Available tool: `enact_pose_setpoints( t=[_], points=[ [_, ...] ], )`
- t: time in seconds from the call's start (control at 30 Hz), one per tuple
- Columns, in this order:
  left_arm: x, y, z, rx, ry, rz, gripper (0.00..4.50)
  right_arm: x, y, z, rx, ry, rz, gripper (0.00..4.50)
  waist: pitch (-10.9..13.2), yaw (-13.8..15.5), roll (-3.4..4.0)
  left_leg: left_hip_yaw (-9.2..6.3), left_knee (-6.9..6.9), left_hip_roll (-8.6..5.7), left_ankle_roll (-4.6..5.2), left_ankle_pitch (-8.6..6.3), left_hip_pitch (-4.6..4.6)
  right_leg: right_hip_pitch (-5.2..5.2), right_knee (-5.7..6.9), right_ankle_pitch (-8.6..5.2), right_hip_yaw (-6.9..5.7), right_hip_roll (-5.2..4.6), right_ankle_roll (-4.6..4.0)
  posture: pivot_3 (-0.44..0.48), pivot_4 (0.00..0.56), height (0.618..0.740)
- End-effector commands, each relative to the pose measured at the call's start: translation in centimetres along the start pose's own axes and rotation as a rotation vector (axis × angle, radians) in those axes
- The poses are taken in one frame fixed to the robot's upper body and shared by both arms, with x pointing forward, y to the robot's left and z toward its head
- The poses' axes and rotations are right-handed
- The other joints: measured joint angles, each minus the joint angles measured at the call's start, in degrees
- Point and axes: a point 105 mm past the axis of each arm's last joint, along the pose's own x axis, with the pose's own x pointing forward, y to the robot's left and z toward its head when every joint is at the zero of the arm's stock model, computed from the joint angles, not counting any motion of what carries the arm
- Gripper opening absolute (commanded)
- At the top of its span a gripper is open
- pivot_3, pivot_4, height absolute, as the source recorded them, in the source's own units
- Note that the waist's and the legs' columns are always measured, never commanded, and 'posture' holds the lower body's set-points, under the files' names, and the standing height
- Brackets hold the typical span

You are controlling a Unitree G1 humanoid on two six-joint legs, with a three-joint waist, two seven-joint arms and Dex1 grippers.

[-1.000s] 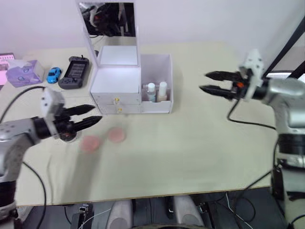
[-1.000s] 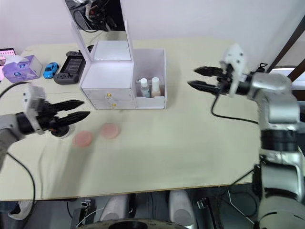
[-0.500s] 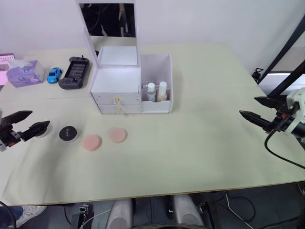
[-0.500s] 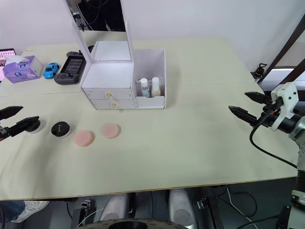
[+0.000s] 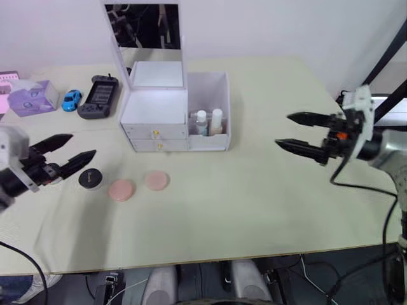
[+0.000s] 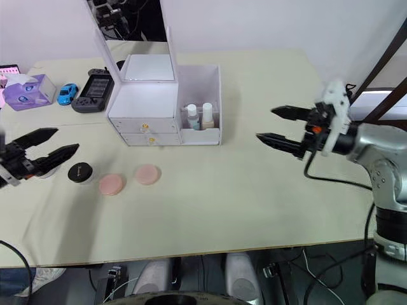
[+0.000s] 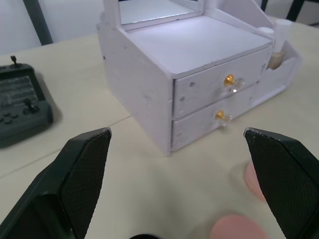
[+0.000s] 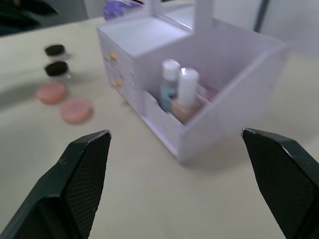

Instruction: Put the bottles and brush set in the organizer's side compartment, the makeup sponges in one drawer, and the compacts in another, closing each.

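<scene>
Left eye view, sponges: two pink sponges (image 5: 121,189) (image 5: 156,180) lie flat on the desk in front of the organizer (image 5: 156,117), side by side.
Compacts: one black compact (image 5: 91,178) sits just beside the sponges, toward the desk's left edge; a second compact (image 8: 55,50) is in the right wrist view, beyond the first.
Nearer arm: left jaws (image 5: 71,150), spread wide and holding nothing, hover over the left part of the desk; the sponges and compact lie ahead of them and toward the desk's front edge.
Right jaws (image 5: 297,132): released, empty, well apart from the sponges, pointing toward the organizer's side compartment (image 5: 210,105).
Side compartment contents: two white-capped bottles (image 5: 201,122) (image 5: 217,121) stand upright inside; something pinkish behind them in the right wrist view may be the brush set, but I cannot tell.
Drawers: upper drawer (image 7: 218,86) and lower drawer (image 7: 215,121) both look closed, gold knobs facing the sponges.
Judgement: a drawer likely needs pulling open before any sponge goes in; the left arm is better placed.
</scene>
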Motion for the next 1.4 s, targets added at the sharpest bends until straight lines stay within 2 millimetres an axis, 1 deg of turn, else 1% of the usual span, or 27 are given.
enact_pose_setpoints(
  t=[0.03, 0.1, 0.13, 0.2, 0.3, 0.4, 0.47, 0.57, 0.67, 0.73, 0.77, 0.87, 1.03, 1.4],
  points=[
    [1.2, -2.6, 0.7, -0.020, -0.053, 0.039, 4.48, 2.3, 2.2, 2.7, -0.032, -0.045, 0.086, 4.43, 0.0, 0.1, -0.03, -0.01, 0.00, 0.00, 0.00, 0.00, 0.00, 0.01, 0.00, 0.00, 0.00, 0.00, 0.00, 0.000, 0.150, 0.740],
    [2.5, -5.1, 0.1, -0.050, -0.070, 0.030, 4.48, 3.9, 3.2, 3.7, -0.064, -0.055, 0.131, 4.43, 0.0, 0.6, -0.12, -0.05, 0.03, 0.00, 0.00, 0.00, 0.00, 0.03, 0.00, 0.00, 0.00, 0.03, 0.00, 0.000, 0.150, 0.740],
    [3.1, -6.0, -0.3, -0.075, -0.077, 0.042, 4.48, 4.5, 3.7, 4.0, -0.081, -0.053, 0.150, 4.43, 0.0, 0.9, -0.13, -0.04, 0.06, -0.01, 0.00, 0.00, 0.01, 0.05, 0.02, 0.00, 0.00, 0.03, 0.00, 0.000, 0.150, 0.740],
    [4.1, -7.2, -0.7, -0.127, -0.090, 0.070, 4.48, 5.4, 4.2, 4.4, -0.093, -0.054, 0.164, 4.43, -0.1, 1.5, -0.16, -0.05, 0.08, -0.01, 0.00, 0.00, 0.00, 0.05, 0.02, 0.02, 0.00, 0.04, 0.00, 0.000, 0.150, 0.740],
    [5.9, -9.0, -0.6, -0.147, -0.130, 0.117, 4.48, 6.4, 5.0, 4.6, -0.094, -0.062, 0.191, 4.43, -0.1, 2.1, -0.26, -0.13, 0.13, -0.03, 0.00, 0.00, -0.02, 0.14, -0.01, 0.02, -0.02, 0.07, 0.00, 0.000, 0.150, 0.740],
    [7.4, -9.3, -0.4, -0.151, -0.164, 0.211, 4.48, 6.9, 5.5, 4.6, -0.091, -0.058, 0.193, 4.43, -0.1, 2.7, -0.26, -0.13, 0.18, -0.06, 0.00, 0.00, -0.02, 0.19, -0.05, 0.03, -0.01, 0.06, 0.00, 0.000, 0.150, 0.740],
    [8.5, -9.7, -0.5, -0.139, -0.170, 0.244, 4.48, 7.1, 5.6, 4.5, -0.094, -0.049, 0.188, 4.43, -0.1, 2.7, -0.27, -0.14, 0.19, -0.06, 0.00, 0.00, -0.01, 0.21, -0.04, 0.04, -0.02, 0.07, 0.00, 0.000, 0.150, 0.740],
    [9.8, -9.5, -0.4, -0.144, -0.196, 0.325, 4.48, 7.3, 5.5, 4.4, -0.105, -0.035, 0.171, 4.43, -0.1, 2.7, -0.26, -0.14, 0.19, -0.06, 0.00, 0.00, 0.00, 0.21, -0.05, 0.05, -0.02, 0.08, -0.01, 0.000, 0.150, 0.740],
    [11.1, -10.1, -0.5, -0.170, -0.211, 0.331, 4.48, 7.4, 5.6, 4.4, -0.108, -0.028, 0.158, 4.43, -0.1, 2.7, -0.26, -0.15, 0.18, -0.06, 0.00, 0.00, 0.01, 0.22, -0.06, 0.05, -0.02, 0.10, -0.01, 0.000, 0.150, 0.740],
    [11.6, -10.5, -0.8, -0.183, -0.209, 0.338, 3.95, 7.4, 5.6, 4.5, -0.108, -0.024, 0.150, 4.50, -0.1, 2.7, -0.26, -0.15, 0.17, -0.06, 0.00, 0.00, 0.00, 0.21, -0.08, 0.05, -0.02, 0.10, -0.01, 0.000, 0.150, 0.740],
    [11.9, -10.7, -1.0, -0.180, -0.200, 0.340, 3.57, 7.3, 5.6, 4.5, -0.108, -0.022, 0.146, 4.50, -0.1, 2.7, -0.26, -0.14, 0.17, -0.06, 0.00, 0.00, -0.01, 0.21, -0.10, 0.05, -0.02, 0.10, -0.01, 0.000, 0.150, 0.740],
    [12.5, -11.2, -1.5, -0.176, -0.187, 0.322, 2.08, 7.1, 5.6, 4.5, -0.106, -0.014, 0.134, 4.50, -0.1, 2.7, -0.26, -0.15, 0.15, -0.06, 0.01, 0.00, -0.01, 0.21, -0.12, 0.05, -0.03, 0.10, 0.00, 0.000, 0.150, 0.740],
    [13.4, -11.5, -1.0, -0.171, -0.212, 0.319, 2.08, 6.9, 5.6, 4.4, -0.109, -0.001, 0.119, 4.50, -0.1, 2.8, -0.26, -0.15, 0.17, -0.06, 0.01, 0.00, -0.02, 0.21, -0.12, 0.05, -0.04, 0.10, -0.01, 0.000, 0.150, 0.740],
    [14.4, -11.4, -1.1, -0.175, -0.228, 0.316, 2.08, 6.7, 5.4, 4.7, -0.126, -0.002, 0.094, 4.50, -0.1, 2.7, -0.26, -0.18, 0.16, -0.06, 0.01, 0.00, -0.06, 0.21, -0.15, 0.05, -0.08, 0.10, 0.00, 0.000, 0.150, 0.740]
  ],
)
